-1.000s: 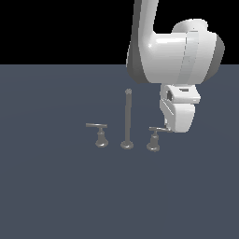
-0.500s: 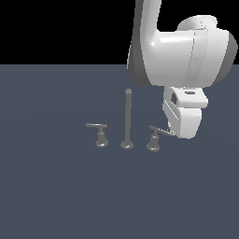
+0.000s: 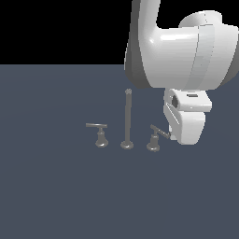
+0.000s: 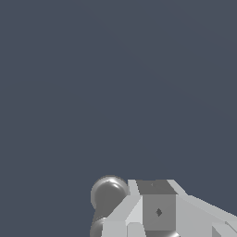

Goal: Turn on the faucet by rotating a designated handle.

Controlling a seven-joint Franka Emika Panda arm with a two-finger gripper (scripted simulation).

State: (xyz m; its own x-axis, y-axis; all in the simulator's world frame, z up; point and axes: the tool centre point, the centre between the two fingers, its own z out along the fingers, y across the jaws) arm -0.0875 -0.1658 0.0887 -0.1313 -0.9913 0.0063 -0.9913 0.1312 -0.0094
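Observation:
The faucet is a small grey three-piece set on the dark floor. Its tall thin spout rod (image 3: 127,119) stands in the middle. The twin handle (image 3: 99,134) with a flat level bar is on the exterior view's left. The handle (image 3: 156,138) with the slanted bar is on the exterior view's right. My gripper (image 3: 174,136) hangs right beside that bar's outer end, its fingers mostly hidden behind the white hand. In the wrist view the fingers (image 4: 157,210) show as one block with no gap, next to the rounded grey handle (image 4: 109,192).
The large white arm (image 3: 186,51) fills the upper part of the exterior view's right. The flat dark grey floor (image 3: 70,196) runs around the faucet on all sides.
The hand has shifted slightly to the exterior view's right and lower, beside the slanted handle. That handle's bar has turned to a steeper slant; the other faucet pieces look unmoved.

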